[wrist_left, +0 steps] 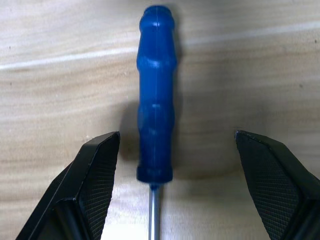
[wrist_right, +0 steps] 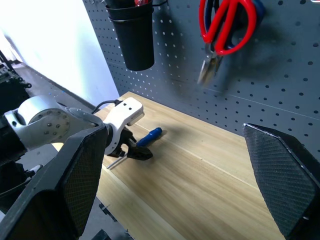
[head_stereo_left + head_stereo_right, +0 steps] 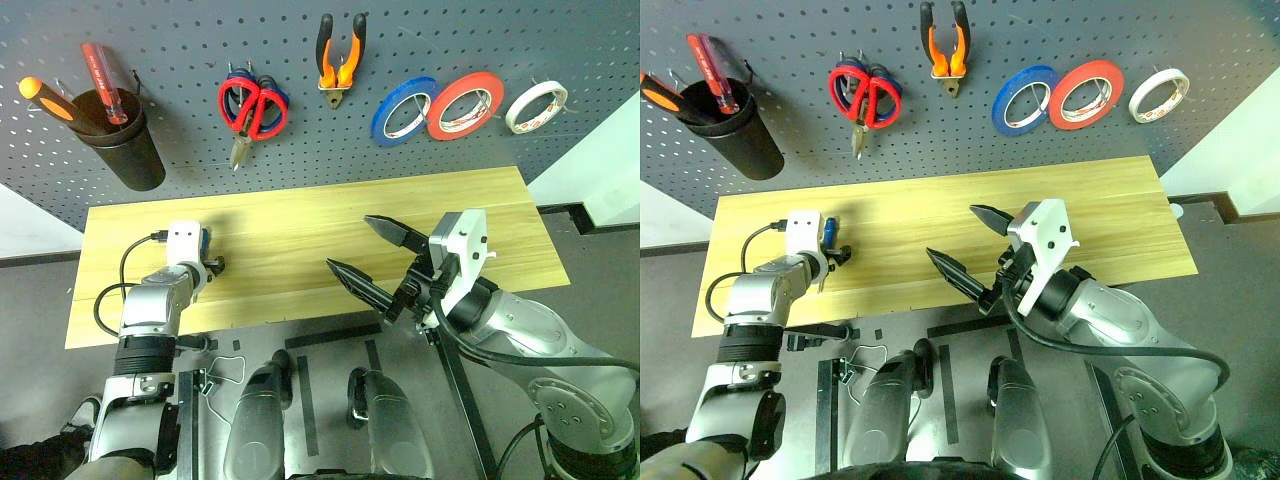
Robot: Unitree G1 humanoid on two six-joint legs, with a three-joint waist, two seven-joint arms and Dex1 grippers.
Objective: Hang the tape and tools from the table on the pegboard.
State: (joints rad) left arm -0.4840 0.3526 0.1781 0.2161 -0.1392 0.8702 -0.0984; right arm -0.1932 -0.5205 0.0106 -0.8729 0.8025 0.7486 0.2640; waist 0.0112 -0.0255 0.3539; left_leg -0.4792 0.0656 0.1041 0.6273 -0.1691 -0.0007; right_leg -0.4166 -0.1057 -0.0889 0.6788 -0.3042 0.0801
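Pegboard point(image 3: 180, 40) already carries the red scissors point(image 3: 256, 108), pliers point(image 3: 340, 58) and white tape point(image 3: 535, 106). On the table point(image 3: 300, 215) lies the last tool, the blue screwdriver point(image 1: 156, 95), between the left gripper point(image 1: 177, 180)'s wide-spread fingers but untouched. A good grasp, I judge, means lowering squarely and closing on the handle's middle, not the thin shaft. The right gripper point(image 3: 378, 257) hangs wide and empty. A black cup point(image 3: 125, 140) on the board holds orange and red screwdrivers.

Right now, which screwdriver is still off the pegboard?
The blue-handled screwdriver, lying flat on the table; the orange and red ones stand in the black cup.
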